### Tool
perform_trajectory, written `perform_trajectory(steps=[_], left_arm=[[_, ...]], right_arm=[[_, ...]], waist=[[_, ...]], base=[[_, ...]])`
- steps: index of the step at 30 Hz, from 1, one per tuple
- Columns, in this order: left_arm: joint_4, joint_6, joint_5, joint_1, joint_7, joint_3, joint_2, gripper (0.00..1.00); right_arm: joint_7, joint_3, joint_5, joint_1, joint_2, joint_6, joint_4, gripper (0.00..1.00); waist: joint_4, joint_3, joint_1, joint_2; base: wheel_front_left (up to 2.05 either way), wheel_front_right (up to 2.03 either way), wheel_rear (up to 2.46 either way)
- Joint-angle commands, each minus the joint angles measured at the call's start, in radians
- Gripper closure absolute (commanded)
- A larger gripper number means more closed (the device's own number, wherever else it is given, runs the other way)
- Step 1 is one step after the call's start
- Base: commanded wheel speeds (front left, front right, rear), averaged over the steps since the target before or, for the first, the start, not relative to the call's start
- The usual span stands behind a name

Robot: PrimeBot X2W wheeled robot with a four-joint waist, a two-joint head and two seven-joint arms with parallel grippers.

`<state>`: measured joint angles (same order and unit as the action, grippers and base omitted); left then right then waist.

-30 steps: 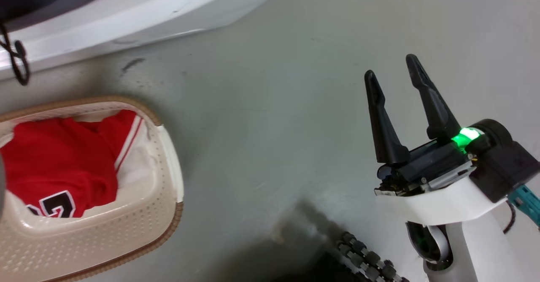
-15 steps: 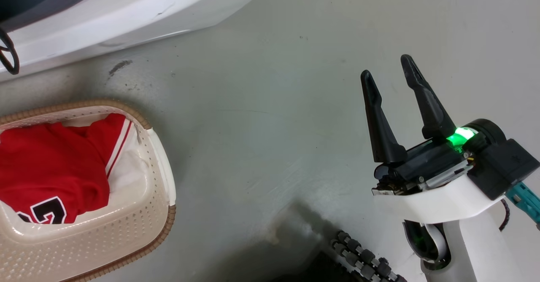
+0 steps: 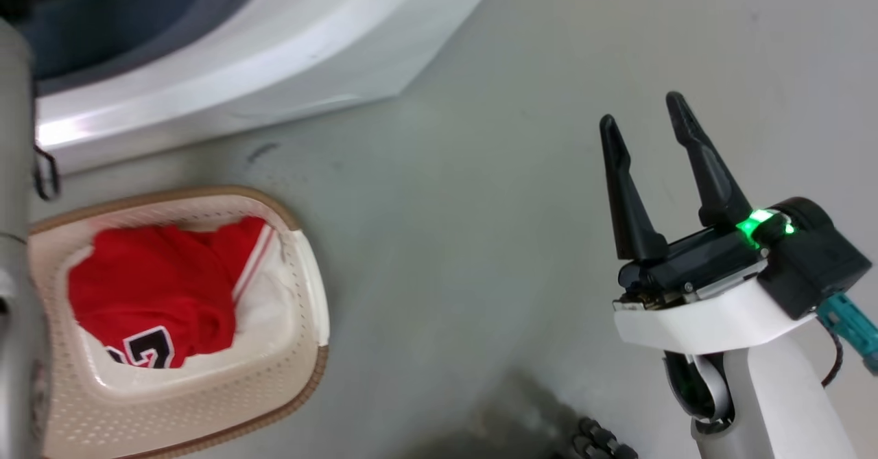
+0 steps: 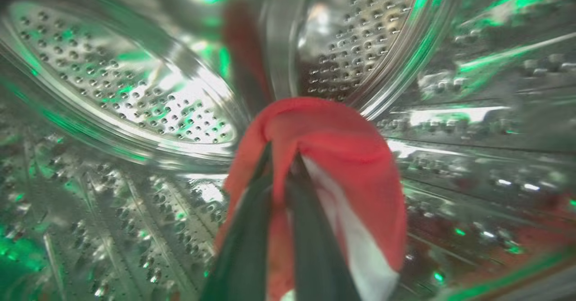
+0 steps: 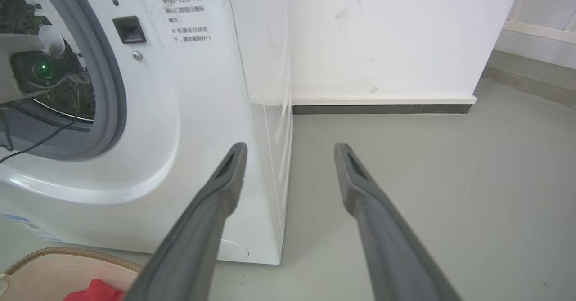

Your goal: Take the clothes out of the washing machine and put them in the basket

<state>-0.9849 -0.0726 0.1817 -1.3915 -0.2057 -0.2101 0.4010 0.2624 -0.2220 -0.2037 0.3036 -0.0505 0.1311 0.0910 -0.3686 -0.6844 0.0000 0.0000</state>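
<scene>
left pincer (image 4: 281, 150): clamped on a red-and-white garment (image 4: 346, 157) inside the steel drum (image 4: 112, 89) | right pincer (image 3: 641, 108): held open above the grey floor (image 3: 446, 239) | basket (image 3: 309, 294): set on the floor near the washing machine (image 3: 274, 54), a red jersey (image 3: 151, 287) laid inside

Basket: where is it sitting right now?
Head view, lower left: the basket sits on the grey floor just in front of the washing machine, on the robot's left, with a red garment inside.
</scene>
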Motion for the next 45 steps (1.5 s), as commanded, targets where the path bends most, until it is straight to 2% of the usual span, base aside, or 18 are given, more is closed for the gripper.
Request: perform_trajectory(steps=[1,7,13,14,20,25,32,39,41,42,45], left_arm=[[0.005,0.001,0.005,0.029,-0.017,0.003,-0.006,1.0],[0.035,0.015,0.051,0.202,-0.059,0.033,-0.042,1.0],[0.177,0.026,0.079,0.417,-0.06,0.076,-0.071,1.0],[0.241,0.035,0.092,0.513,-0.06,0.101,-0.09,1.0],[0.357,0.063,0.109,0.666,-0.06,0.127,-0.122,1.0],[0.503,0.065,0.106,0.795,-0.06,0.143,-0.156,1.0],[0.777,0.032,0.102,0.974,-0.06,0.143,-0.192,1.0],[1.051,-0.037,0.077,1.186,-0.013,0.138,-0.203,1.0],[1.088,-0.061,0.074,1.245,0.001,0.139,-0.211,1.0],[1.083,-0.086,0.074,1.328,0.01,0.134,-0.226,1.0],[1.046,-0.095,0.09,1.374,0.015,0.129,-0.246,1.0]], right_arm=[[0.003,0.0,0.006,-0.011,0.001,-0.001,-0.007,0.0],[-0.016,0.011,0.034,-0.056,0.0,-0.001,-0.026,0.0],[-0.053,0.03,0.05,-0.114,0.0,-0.001,-0.021,0.0],[-0.071,0.036,0.056,-0.143,0.0,-0.001,-0.014,0.0],[-0.104,0.038,0.06,-0.193,0.0,-0.001,0.003,0.0],[-0.123,0.041,0.062,-0.22,0.0,-0.001,0.018,0.0],[-0.149,0.052,0.073,-0.25,0.0,-0.001,0.045,0.0],[-0.163,0.055,0.077,-0.267,0.0,-0.001,0.063,0.0],[-0.164,0.057,0.079,-0.266,0.0,-0.001,0.067,0.0],[-0.168,0.053,0.079,-0.26,0.0,-0.001,0.073,0.0],[-0.168,0.052,0.081,-0.252,0.0,-0.001,0.076,0.0]], waist=[[0.043,0.068,0.0,0.0],[0.091,0.215,0.0,0.0],[0.139,0.343,0.0,0.0],[0.161,0.398,0.0,0.0],[0.201,0.491,0.0,0.0],[0.23,0.544,0.0,0.0],[0.266,0.574,0.0,0.0],[0.29,0.58,0.0,0.0],[0.298,0.575,0.0,0.0],[0.304,0.56,0.0,0.0],[0.308,0.546,0.0,0.0]], base=[[0.0,0.0,0.0],[0.0,0.0,0.0],[0.0,0.0,0.0],[0.0,0.0,0.0],[0.0,0.0,0.0],[0.0,0.0,0.0],[0.0,0.0,0.0],[0.0,0.0,0.0],[0.0,0.0,0.0],[0.0,0.0,0.0],[0.0,0.0,0.0]])
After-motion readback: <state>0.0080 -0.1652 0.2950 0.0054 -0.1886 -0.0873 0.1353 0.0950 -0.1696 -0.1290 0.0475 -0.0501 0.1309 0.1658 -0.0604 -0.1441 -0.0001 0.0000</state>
